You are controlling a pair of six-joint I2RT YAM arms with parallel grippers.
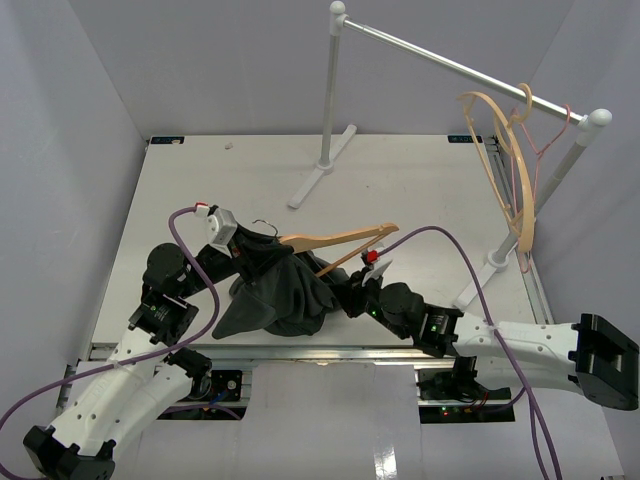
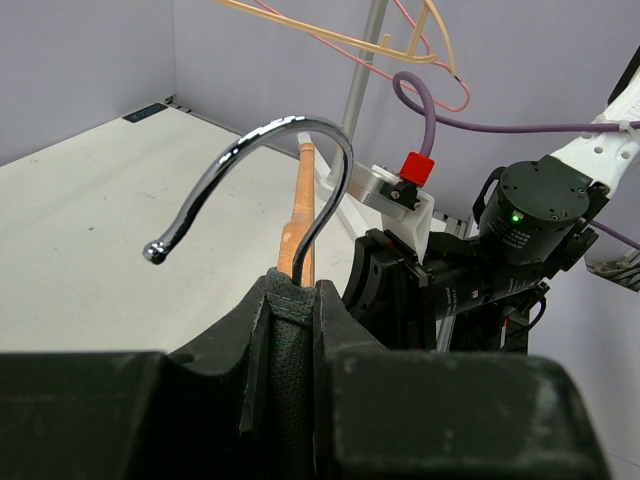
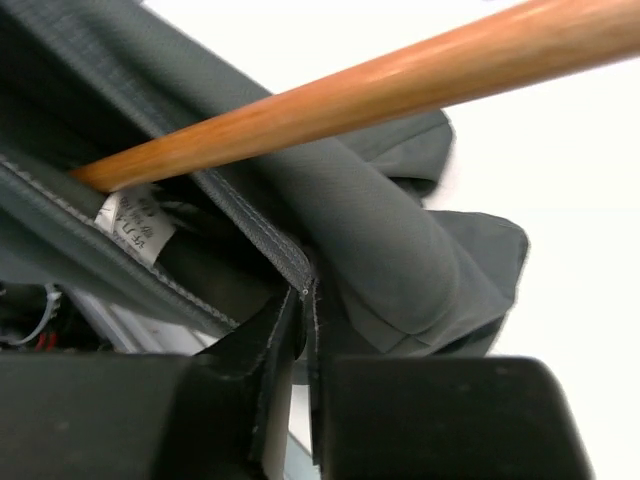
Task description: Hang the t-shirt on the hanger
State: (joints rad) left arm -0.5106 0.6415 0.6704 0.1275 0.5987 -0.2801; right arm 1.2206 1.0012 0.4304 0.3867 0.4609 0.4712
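The dark t-shirt (image 1: pixel 278 292) is bunched on the table near the front edge, with the tan wooden hanger (image 1: pixel 335 239) pushed partly into it. My left gripper (image 1: pixel 243 252) is shut on the shirt's neck fabric (image 2: pixel 290 345) at the base of the hanger's metal hook (image 2: pixel 255 165). The wood (image 2: pixel 300 205) rises just behind the jaws. My right gripper (image 1: pixel 346 291) is shut on the collar seam (image 3: pixel 290 262). In the right wrist view the hanger arm (image 3: pixel 400 85) runs into the neck opening beside the white label (image 3: pixel 133 222).
A white garment rack stands at the back right, with its rail (image 1: pixel 450 65) and a foot (image 1: pixel 320 172). Tan hangers (image 1: pixel 512 170) and a thin pink hanger (image 1: pixel 548 140) hang on it. The right arm's purple cable (image 1: pixel 470 262) loops over the table.
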